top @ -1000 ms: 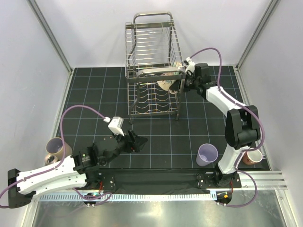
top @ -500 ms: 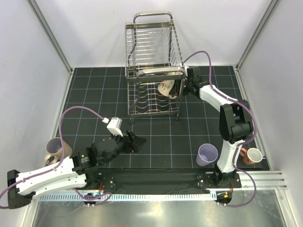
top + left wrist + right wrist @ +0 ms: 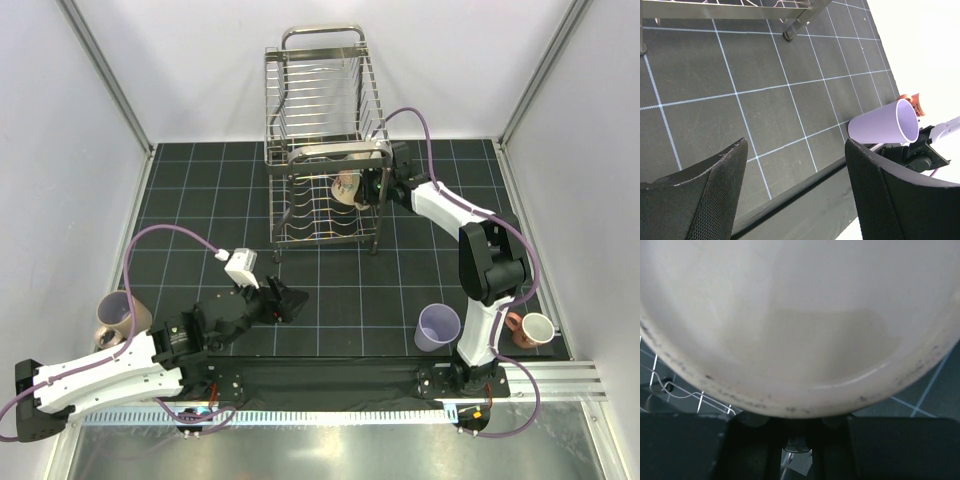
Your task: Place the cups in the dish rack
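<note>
right claw (image 3: pixel 370 186) pinching pale mug (image 3: pixel 346 187) inside dish rack (image 3: pixel 330 152) — left claw (image 3: pixel 796 146) spread.

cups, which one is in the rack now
The cream speckled ceramic mug, held by the right end effector inside the steel wire rack. The lavender plastic tumbler, pinkish mug and tan mug stand on the mat.

It was a robotics lab test cell. Plain white panels (image 3: pixel 50 150) in aluminium framing (image 3: pixel 107 75) enclosed a black gridded mat (image 3: pixel 200 200). Along the mat's near edge, a metal rail (image 3: pixel 570 375) carried cabled white robot arms (image 3: pixel 110 365).
</note>
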Tool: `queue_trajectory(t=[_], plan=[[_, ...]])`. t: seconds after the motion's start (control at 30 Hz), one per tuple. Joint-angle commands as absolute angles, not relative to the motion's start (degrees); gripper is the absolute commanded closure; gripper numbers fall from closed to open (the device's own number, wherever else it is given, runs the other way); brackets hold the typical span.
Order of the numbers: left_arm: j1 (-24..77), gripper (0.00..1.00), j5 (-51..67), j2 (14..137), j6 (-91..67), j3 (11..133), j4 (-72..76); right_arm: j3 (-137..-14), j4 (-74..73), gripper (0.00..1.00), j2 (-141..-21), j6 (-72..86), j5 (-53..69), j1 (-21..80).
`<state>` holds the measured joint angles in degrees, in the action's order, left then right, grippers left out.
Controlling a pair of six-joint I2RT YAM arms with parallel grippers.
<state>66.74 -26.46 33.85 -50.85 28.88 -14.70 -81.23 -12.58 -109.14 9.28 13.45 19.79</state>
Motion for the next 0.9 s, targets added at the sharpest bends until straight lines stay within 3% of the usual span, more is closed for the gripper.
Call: queue_trajectory(t=[0.0, 0.27, 0.67, 0.83, 0.87], plan=[[66.97, 0.23, -27.77, 33.84, -51.42, 28.57, -14.5, -85.17, -9.32, 0.9, -107.05, 6.68, 8.8, 19.86], [66.97, 0.23, -27.6, 34.19, -51.5, 28.48, -14.59, -85.69, -9.58, 0.89, -107.14, 6.5, 9.05, 20.04], [66.97, 0.23, -27.16, 33.31, -51.86, 28.56, -14.94, -84.64, -10.46, 0.59, -107.05, 7.73, 11.42, 20.3], [66.97, 0.23, -27.07, 33.22, -52.29, 28.56, -15.12, -84.02, -10.28, 0.56, -106.35, 8.35, 11.08, 20.3], [66.97, 0.23, -27.07, 33.22, -52.38, 28.48, -15.2, -84.11, -10.81, 0.52, -106.09, 8.52, 10.99, 20.3]])
